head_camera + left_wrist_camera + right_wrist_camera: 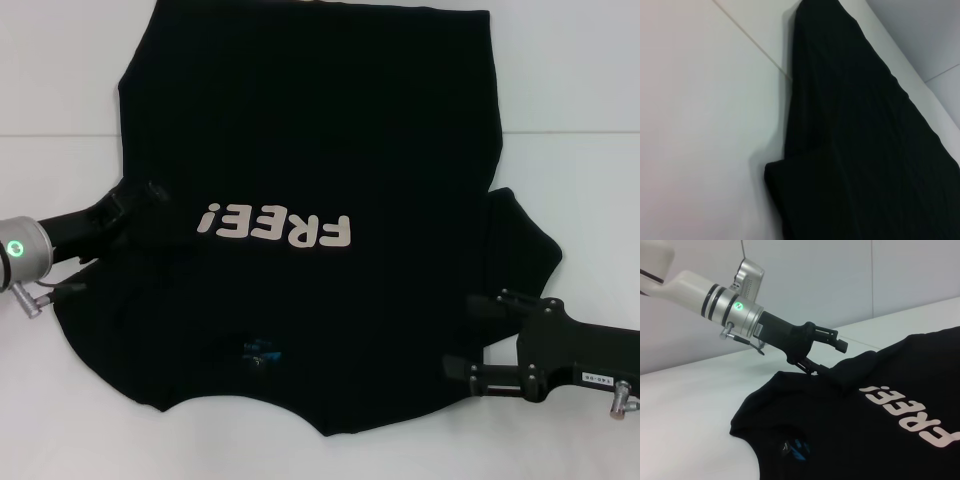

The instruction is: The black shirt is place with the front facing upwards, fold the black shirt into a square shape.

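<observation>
Reaching left pincer (832, 357) over black shirt (300, 150)

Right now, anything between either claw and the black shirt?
Nothing visible. The left claw is already at the black shirt on its left sleeve edge, one finger above the cloth and one at it. The right claw sits open at the right sleeve, the black cloth right beneath it.

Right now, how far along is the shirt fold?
Early. Done: the shirt lies front up on the table, FREE! lettering showing, and its left sleeve already looks tucked in. In hand: the left gripper has its open fingers at that left edge, one finger above the cloth; the right gripper sits open at the right sleeve. Left: the right sleeve fold and the folds to a square.
</observation>
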